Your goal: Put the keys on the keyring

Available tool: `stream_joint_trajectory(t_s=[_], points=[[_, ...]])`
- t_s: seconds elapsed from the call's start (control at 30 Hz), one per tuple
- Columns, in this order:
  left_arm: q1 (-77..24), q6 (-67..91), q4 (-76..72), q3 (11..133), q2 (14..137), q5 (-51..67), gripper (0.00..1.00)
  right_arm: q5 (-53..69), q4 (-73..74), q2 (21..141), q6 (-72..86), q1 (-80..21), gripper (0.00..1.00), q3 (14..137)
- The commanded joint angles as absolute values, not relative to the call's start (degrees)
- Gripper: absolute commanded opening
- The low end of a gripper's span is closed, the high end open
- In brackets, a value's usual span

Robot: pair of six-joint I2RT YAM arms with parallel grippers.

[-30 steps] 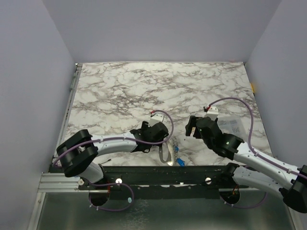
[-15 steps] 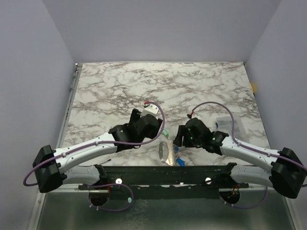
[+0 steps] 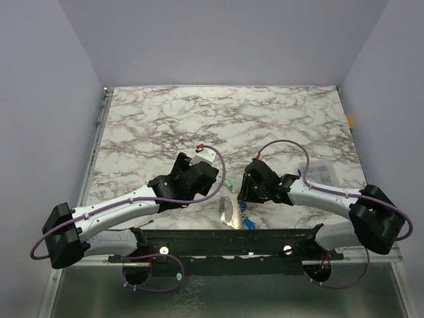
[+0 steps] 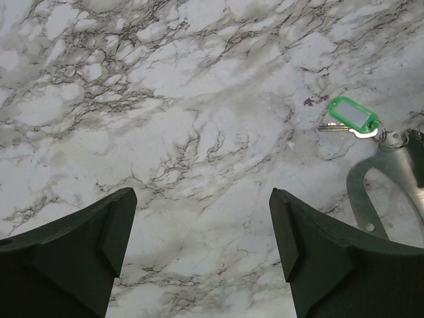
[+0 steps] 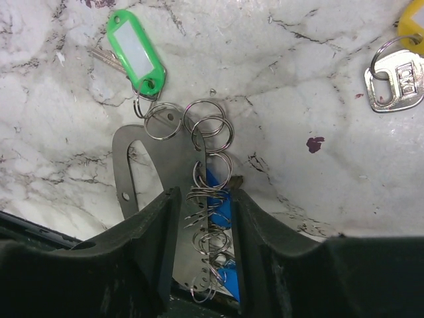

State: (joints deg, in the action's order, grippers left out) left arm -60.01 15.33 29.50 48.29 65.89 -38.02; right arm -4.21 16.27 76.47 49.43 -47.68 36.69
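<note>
You swung the right gripper (image 5: 204, 199) in and narrowed it astride the flat grey oval metal keyring (image 5: 173, 165), pinch unconfirmed, while the left gripper (image 4: 202, 199) stood spread wide; threading hadn't started.

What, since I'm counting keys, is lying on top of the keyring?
A row of small split rings lies along one side of the keyring, a blue tag showing through them. The right hand straddles it, leaving its near end in view.
</note>
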Motion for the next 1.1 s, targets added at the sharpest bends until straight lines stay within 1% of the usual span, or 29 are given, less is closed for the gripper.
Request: stream_joint_trajectory(t_s=[0.0,0.07,0.17,0.27,0.33,0.4,0.43,0.53,0.7,0.83,0.97,1.07], points=[[-59.77,14.69,29.45,47.90,64.42,-38.08,0.89,-5.65,16.75,78.92,50.33,-48.16,0.44,38.93],[-59.71,14.59,29.31,47.83,64.33,-37.75,0.88,-5.26,16.72,80.00,50.13,-48.16,0.44,39.15],[-59.72,14.59,29.16,47.73,64.05,-37.53,0.88,-5.02,16.55,81.03,49.89,-48.25,0.49,39.19],[-59.68,14.51,29.00,47.59,63.68,-37.46,0.88,-5.00,16.12,81.76,49.45,-48.34,0.50,38.99],[-59.63,14.50,28.85,47.47,63.53,-37.53,0.88,-4.92,15.71,82.35,49.05,-48.34,0.46,39.10],[-59.64,14.50,28.77,47.38,63.47,-37.53,0.88,-4.67,15.17,82.69,48.63,-48.34,0.37,39.16],[-59.64,14.50,28.70,47.42,63.46,-37.55,0.88,-4.57,14.94,82.63,48.42,-48.34,0.30,39.20],[-59.62,14.50,28.65,47.42,63.46,-37.81,0.88,-4.56,14.97,81.23,47.76,-48.43,0.24,39.53],[-59.59,14.67,28.16,47.73,62.62,-38.86,0.87,-6.28,17.04,76.37,44.37,-48.43,0.23,41.57],[-59.58,14.89,26.36,47.57,60.43,-39.02,0.87,-5.32,15.67,71.72,39.56,-48.43,0.22,42.39],[-59.50,15.05,23.43,46.71,57.30,-36.09,0.87,-3.83,14.57,68.63,35.49,-48.43,0.22,42.43],[-59.36,13.55,19.77,45.80,54.59,-30.58,0.87,-1.05,14.43,67.02,32.38,-48.43,0.22,42.76]])
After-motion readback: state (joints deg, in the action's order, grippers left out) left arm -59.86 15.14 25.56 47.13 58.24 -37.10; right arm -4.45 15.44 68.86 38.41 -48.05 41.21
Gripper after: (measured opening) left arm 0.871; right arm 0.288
